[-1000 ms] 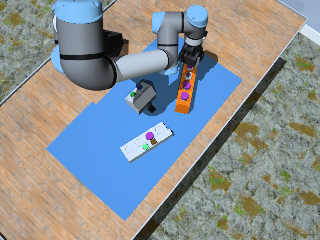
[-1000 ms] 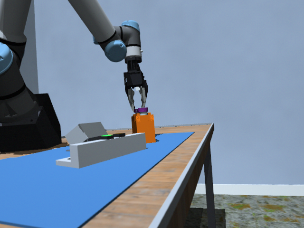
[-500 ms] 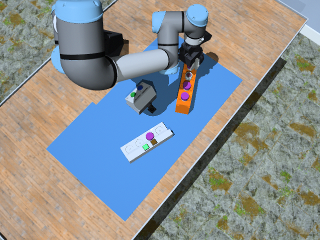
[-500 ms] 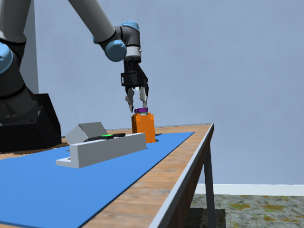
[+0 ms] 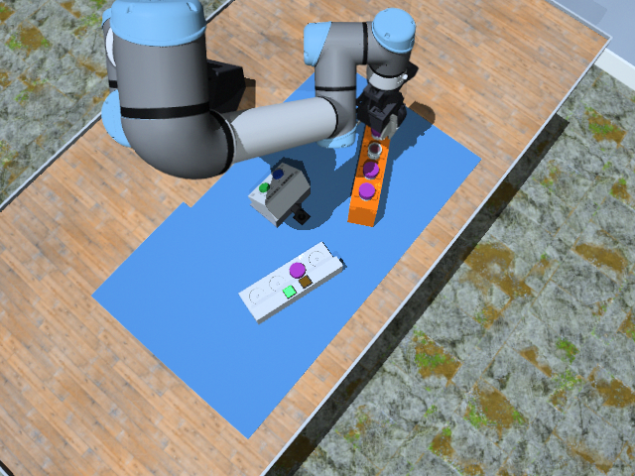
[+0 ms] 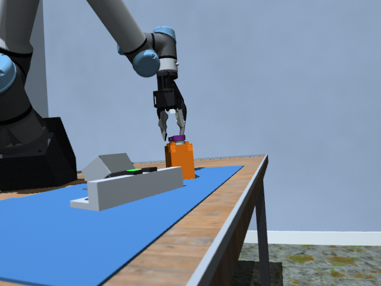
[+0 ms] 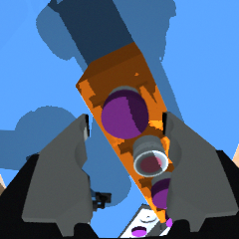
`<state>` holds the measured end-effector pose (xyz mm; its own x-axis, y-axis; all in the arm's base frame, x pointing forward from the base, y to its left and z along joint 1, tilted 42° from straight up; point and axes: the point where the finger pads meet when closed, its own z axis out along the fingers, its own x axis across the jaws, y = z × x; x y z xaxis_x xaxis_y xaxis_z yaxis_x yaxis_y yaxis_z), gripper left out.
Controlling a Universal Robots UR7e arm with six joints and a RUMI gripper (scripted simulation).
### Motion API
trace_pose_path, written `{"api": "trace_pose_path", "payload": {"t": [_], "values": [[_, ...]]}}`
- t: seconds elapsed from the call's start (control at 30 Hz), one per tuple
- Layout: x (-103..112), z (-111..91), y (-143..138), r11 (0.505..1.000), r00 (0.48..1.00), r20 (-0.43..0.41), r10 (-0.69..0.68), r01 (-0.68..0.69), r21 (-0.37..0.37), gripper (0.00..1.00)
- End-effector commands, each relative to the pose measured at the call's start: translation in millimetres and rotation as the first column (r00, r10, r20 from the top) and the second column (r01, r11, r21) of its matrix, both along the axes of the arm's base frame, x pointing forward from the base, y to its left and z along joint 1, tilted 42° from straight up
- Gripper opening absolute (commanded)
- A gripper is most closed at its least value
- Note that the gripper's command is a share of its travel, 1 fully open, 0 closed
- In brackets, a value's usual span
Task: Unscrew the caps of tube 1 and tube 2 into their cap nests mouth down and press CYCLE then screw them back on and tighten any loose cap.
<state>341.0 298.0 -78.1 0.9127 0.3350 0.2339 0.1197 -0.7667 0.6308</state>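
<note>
Tube 1's cap (image 5: 375, 132) (image 7: 124, 114) sits on its tube in orange station (image 5: 361, 215) (image 6: 183, 161) (image 7: 111, 67). Gripper (image 5: 384, 134) (image 6: 174, 137) (image 7: 125, 115) above, jaws parted, gripping nothing. Tube 2 (image 5: 374, 149) (image 7: 150, 162) uncapped beside it; its cap (image 5: 297, 270) (image 7: 138, 232) in nest 2 of white tray (image 5: 262, 310) (image 6: 138, 187). Green lamp (image 5: 290, 291) (image 6: 134, 170) lit.

The end effector (image 5: 385, 128) (image 6: 173, 136) (image 7: 125, 115) points down, jaws apart.
</note>
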Motion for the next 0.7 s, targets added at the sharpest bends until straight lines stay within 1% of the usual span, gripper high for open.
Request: {"api": "trace_pose_path", "payload": {"t": [0.0,0.13,0.27,0.33,0.5,0.67], "values": [[1.0,-0.2,1.7,0.983,0.980,-0.124,0.158,-0.168,-0.071,0.35],[1.2,0.1,1.6,0.950,0.940,-0.221,0.261,-0.290,-0.111,0.35],[0.0,-0.4,0.4,0.901,0.879,-0.322,0.352,-0.412,-0.140,0.35],[0.0,-0.4,0.4,0.901,0.879,-0.322,0.352,-0.412,-0.140,0.35],[0.1,-0.5,0.5,0.817,0.778,-0.443,0.445,-0.556,-0.154,0.35],[0.7,-0.7,1.2,0.713,0.652,-0.559,0.513,-0.686,-0.147,0.35]]}}
